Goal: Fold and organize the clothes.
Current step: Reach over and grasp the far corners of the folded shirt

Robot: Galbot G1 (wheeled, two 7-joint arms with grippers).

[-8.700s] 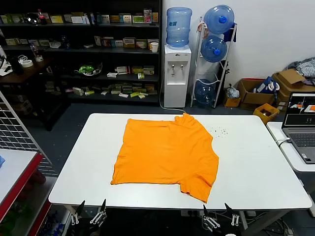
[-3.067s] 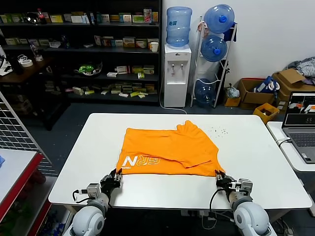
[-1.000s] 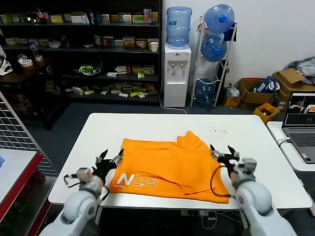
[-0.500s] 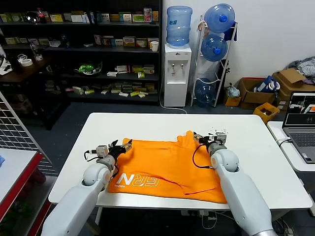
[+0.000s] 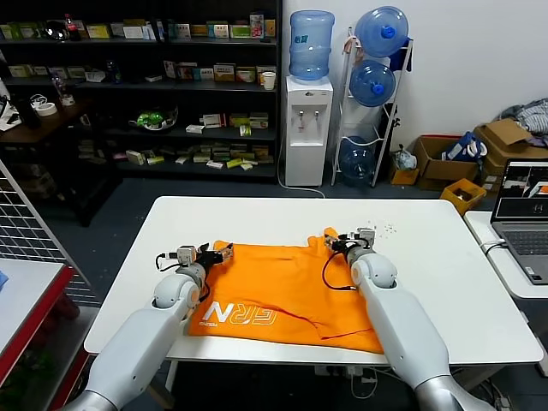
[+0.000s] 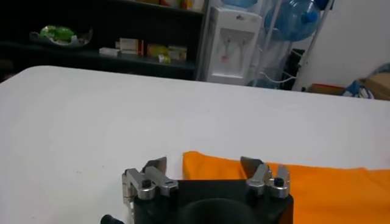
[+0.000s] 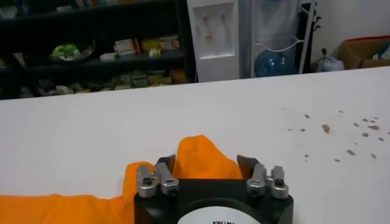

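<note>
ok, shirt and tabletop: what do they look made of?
Orange T-shirt: soft matte knit, likely cotton or a blend; it creases and bunches at the far edge, with white lettering printed flat. Table: smooth white hard top, probably laminate or coated board; faint sheen, rounded corners, small dark specks near the far right.

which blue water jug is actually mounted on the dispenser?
The jug standing upright on the white water dispenser. The other three sit tilted, necks toward the camera, in the wire rack beside it, stacked one above another.
</note>
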